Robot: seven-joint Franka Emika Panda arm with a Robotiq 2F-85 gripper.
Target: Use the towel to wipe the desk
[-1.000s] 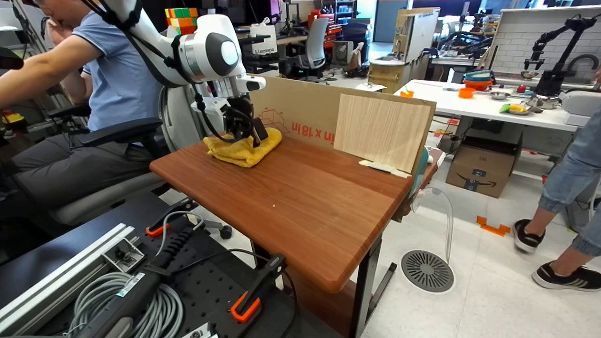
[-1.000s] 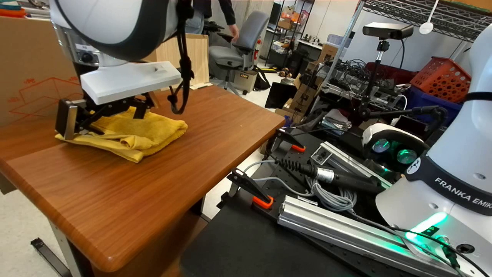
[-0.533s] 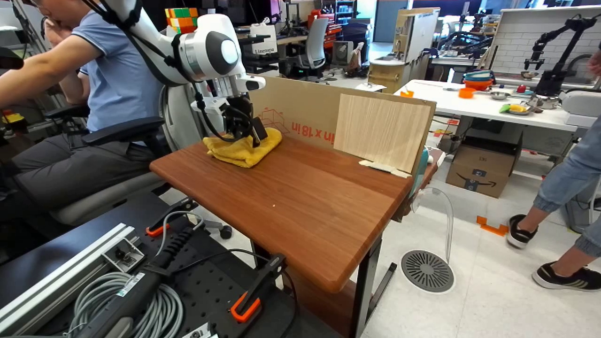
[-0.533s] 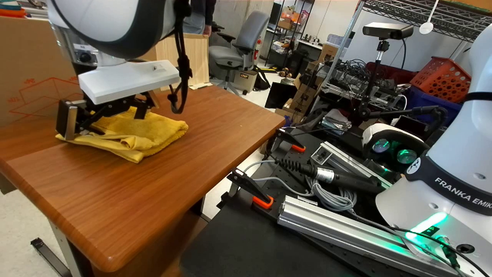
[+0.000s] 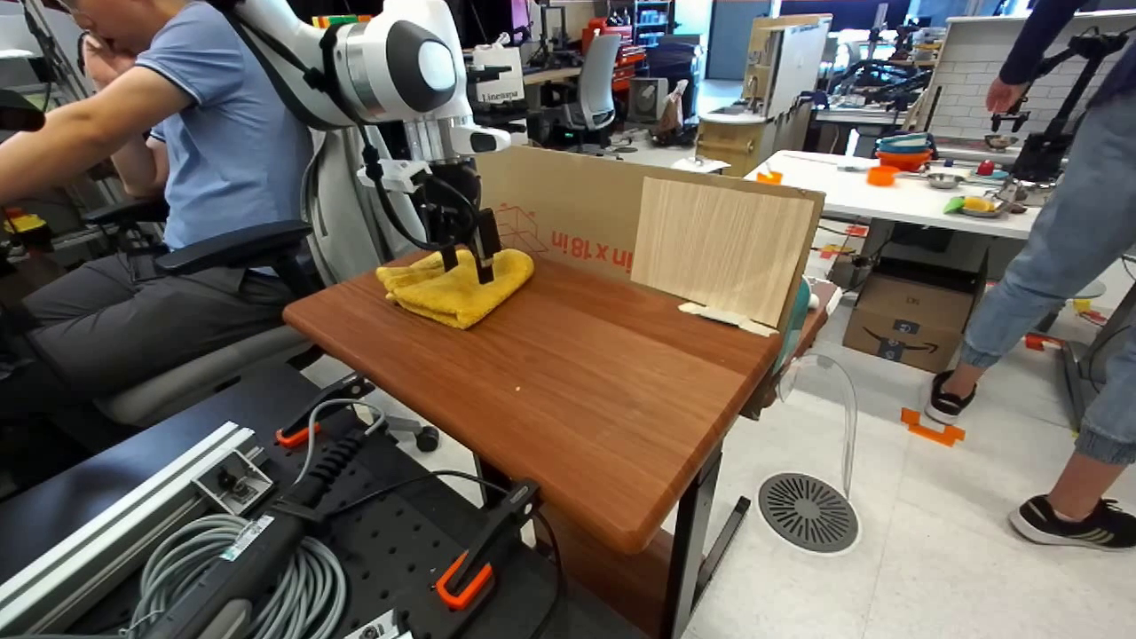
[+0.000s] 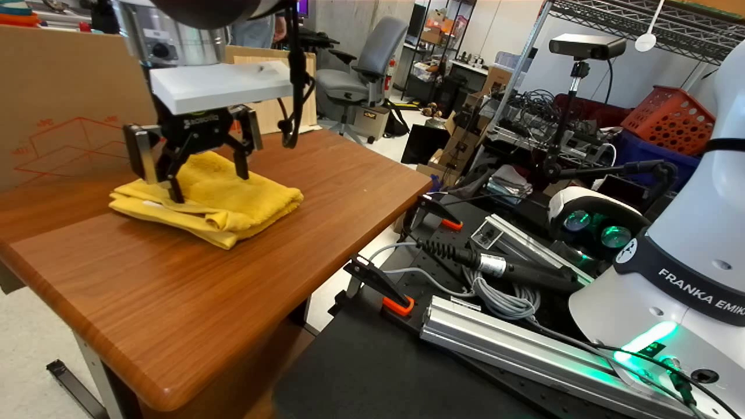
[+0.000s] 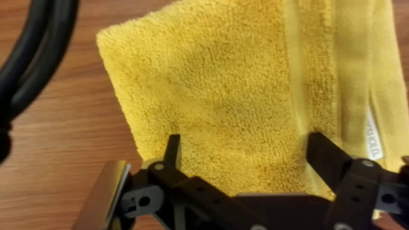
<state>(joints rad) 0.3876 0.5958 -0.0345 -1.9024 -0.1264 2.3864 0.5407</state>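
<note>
A folded yellow towel (image 5: pixel 457 297) lies on the far corner of the brown wooden desk (image 5: pixel 577 399). It shows in an exterior view (image 6: pixel 250 201) and fills much of the wrist view (image 7: pixel 223 70), with a white label on its right part. My gripper (image 7: pixel 244 137) points down over the towel with its jaws wide apart and nothing clamped between them. In both exterior views the gripper (image 5: pixel 468 271) (image 6: pixel 209 186) stands over the towel's middle. The fingertips are at or just above the cloth; whether they touch it I cannot tell.
A cardboard sheet (image 5: pixel 568 209) with a light wood board (image 5: pixel 719 244) stands along the desk's far edge. A seated person (image 5: pixel 226 133) is beside the desk corner near the arm. Black clamps (image 6: pixel 381 285) and cables lie on the black base table (image 6: pixel 361 361).
My gripper has risen a little and its fingertips now show over the towel. The towel has shifted slightly along the desk with the arm. A person in the background has walked.
</note>
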